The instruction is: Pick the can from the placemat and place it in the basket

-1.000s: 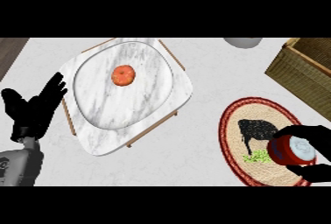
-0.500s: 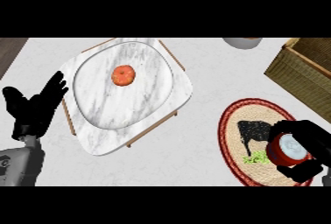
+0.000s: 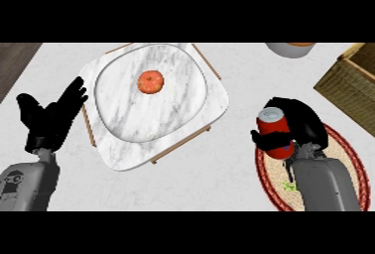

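We saw the red can [image 3: 276,130] w/ its silver top tilted toward the upper left, held up in the right hand [image 3: 296,126], whose black fingers and thumb curled round the can's body; it sat over the upper left edge of the round placemat [image 3: 354,159], though we couldn't tell how far it was lifted off it. The placemat, tan w/ a dark red rim, was mostly hidden by the grey right forearm, and a small green bit [image 3: 290,186] showed on it just left of the forearm. The wicker basket [image 3: 348,83] stood at the view's right edge, up and to the right of the can, apart from it. To the left we noted a marble board [image 3: 192,130] w/ a large pale plate [image 3: 124,119] on it and an orange-red fruit [image 3: 151,82] on the plate's upper part. A grey bowl [image 3: 287,49] showed partly at the top edge. The left hand [image 3: 50,117] rested open nr the left edge, fingers up and spread, holding nothing, just beside the board.
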### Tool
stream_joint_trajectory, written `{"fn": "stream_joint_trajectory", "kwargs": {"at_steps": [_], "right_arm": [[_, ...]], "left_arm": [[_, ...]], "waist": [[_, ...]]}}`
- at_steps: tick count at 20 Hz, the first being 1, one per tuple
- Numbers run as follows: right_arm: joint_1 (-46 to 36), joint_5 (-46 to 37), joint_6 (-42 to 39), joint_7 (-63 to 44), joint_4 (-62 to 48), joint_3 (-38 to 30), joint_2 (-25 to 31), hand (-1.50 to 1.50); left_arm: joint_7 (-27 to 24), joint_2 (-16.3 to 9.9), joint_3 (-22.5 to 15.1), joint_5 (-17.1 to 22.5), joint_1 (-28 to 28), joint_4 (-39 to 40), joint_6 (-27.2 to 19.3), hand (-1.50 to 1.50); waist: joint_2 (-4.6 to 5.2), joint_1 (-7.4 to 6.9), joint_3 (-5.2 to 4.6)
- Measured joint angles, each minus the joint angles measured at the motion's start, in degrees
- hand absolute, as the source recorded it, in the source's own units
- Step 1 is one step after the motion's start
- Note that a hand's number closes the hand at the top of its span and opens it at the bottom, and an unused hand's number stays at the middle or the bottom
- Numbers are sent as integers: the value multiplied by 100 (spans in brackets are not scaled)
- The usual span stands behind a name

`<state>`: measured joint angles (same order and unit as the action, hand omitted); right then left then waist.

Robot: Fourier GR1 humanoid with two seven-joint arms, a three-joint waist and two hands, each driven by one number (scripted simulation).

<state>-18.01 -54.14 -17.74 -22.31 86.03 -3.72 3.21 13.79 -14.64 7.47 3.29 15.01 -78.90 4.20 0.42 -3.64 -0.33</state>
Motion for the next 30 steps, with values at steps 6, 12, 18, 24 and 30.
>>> {"fn": "stream_joint_trajectory", "kwargs": {"at_steps": [6,12,18,24,30], "right_arm": [[-1203,767,1723,-1540,-22,522,-245,150],[-2705,212,3082,-2995,-203,1365,-302,150],[-4139,-463,3060,-3769,-785,1174,-288,150],[-5287,-831,2895,-3868,-1658,541,-37,150],[-5888,-1036,2938,-3721,-2444,26,416,150]], "left_arm": [[-52,55,-79,-43,7,33,19,0],[-125,59,-18,-73,20,162,-39,0],[-153,75,14,-122,-128,85,-122,0],[-13,-28,120,-29,-135,-28,-55,0],[24,-32,134,-14,-134,-96,-34,0]], "waist": [[-9,-121,30],[-31,7,20],[-45,188,22],[-39,243,25],[-31,260,27]]}}
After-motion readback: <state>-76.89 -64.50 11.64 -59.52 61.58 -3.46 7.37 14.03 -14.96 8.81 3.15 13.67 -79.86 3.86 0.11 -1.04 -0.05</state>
